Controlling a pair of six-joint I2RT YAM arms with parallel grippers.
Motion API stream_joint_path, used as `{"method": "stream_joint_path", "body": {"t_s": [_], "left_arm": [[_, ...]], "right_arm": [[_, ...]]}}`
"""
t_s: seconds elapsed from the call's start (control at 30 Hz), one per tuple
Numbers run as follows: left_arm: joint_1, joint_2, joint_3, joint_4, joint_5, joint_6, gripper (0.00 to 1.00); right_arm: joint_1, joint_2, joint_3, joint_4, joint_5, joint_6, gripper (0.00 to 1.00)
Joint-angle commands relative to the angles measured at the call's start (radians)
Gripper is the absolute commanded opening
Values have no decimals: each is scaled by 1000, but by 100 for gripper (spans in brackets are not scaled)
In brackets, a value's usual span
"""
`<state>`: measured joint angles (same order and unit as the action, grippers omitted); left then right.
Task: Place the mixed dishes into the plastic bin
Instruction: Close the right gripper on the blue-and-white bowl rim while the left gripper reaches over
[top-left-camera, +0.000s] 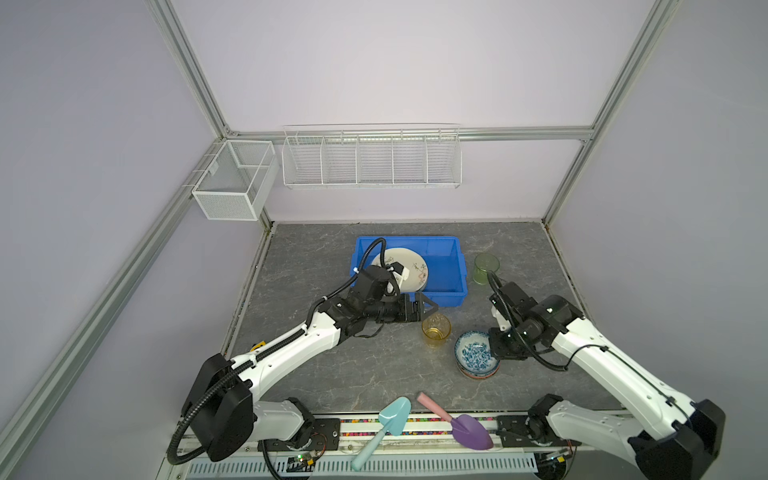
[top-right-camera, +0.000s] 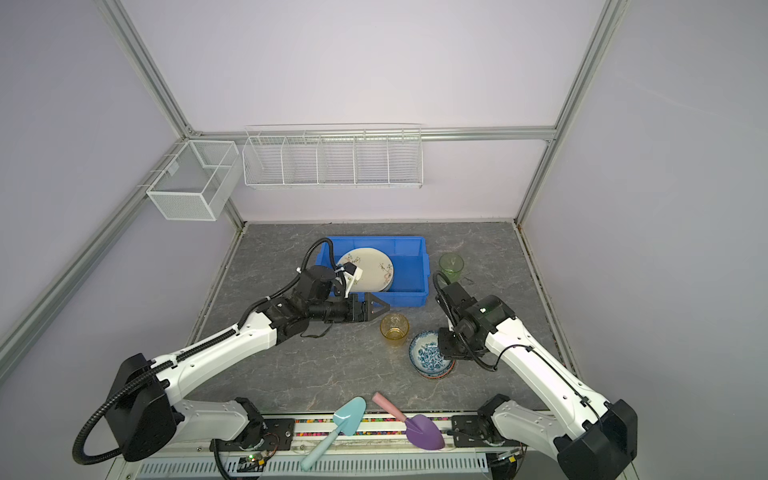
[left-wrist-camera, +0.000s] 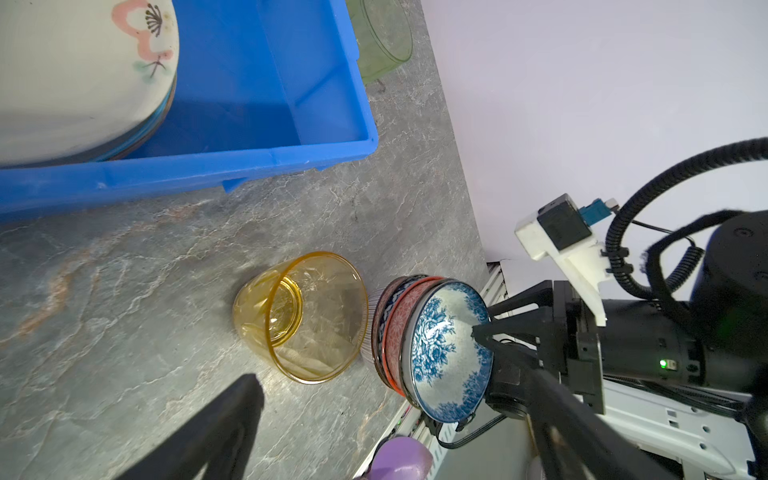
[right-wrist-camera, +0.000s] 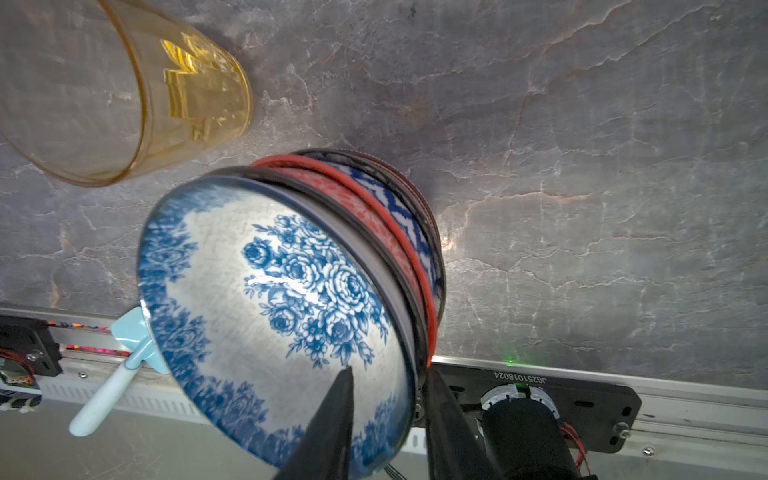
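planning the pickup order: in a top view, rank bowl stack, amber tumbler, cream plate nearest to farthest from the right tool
1. bowl stack: at the right tool, rim between its jaws.
2. amber tumbler: just left of the bowls, toward the middle.
3. cream plate: farthest back, in the blue bin.
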<state>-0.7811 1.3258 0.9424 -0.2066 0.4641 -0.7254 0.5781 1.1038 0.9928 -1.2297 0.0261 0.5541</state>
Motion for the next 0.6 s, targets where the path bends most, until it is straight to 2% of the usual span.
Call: {"method": "stream_joint_path", "body": {"t_s": [0.0, 0.57], "left_arm": [[-5, -1, -11, 25, -7, -9, 99], [-6, 30, -1, 36, 11, 4, 99]], "right_arm": [[13, 9, 18, -16, 23, 12, 29], [23, 28, 35, -22, 45, 19, 22]]}}
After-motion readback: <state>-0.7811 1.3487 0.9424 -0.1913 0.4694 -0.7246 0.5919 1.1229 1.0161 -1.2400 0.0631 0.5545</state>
